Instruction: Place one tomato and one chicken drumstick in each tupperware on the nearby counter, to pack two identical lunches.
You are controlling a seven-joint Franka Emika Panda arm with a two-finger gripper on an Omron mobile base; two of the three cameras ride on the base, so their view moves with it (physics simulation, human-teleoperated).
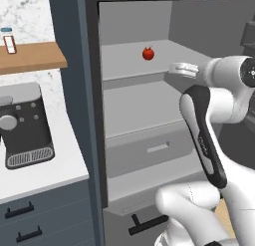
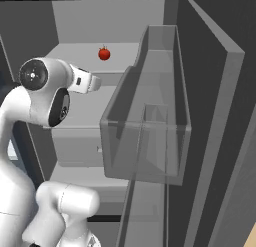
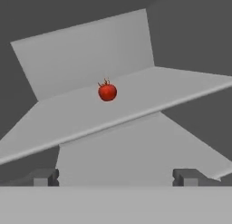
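A small round tomato sits on a flat grey shelf inside an open fridge. The tomato is shiny red with a tiny orange-brown stalk on top. The shelf is smooth and plain, like the grey walls around it.

Below the tomato's shelf there is another flat grey shelf, and under that a grey drawer with a pale slot for a handle. On the fridge door (seen best from the right base view) hangs a see-through box-shaped bin with thin, glassy walls.

The pincer is spread wide, with nothing between its two small dark tips. In the hand view the tomato lies ahead of the pincer and higher up, well apart from it, about in line with the gap between the tips. The pincer's white hand is at the front of the fridge, to the right of the tomato and a bit lower.

To the left of the fridge, past its dark blue side wall, there is a smooth white desk. A boxy dark grey coffee machine with a ribbed tray stands on it. Under the desk are dark blue drawers with black bar handles. Above the machine is a brown wooden shelf with a small white bottle on it.
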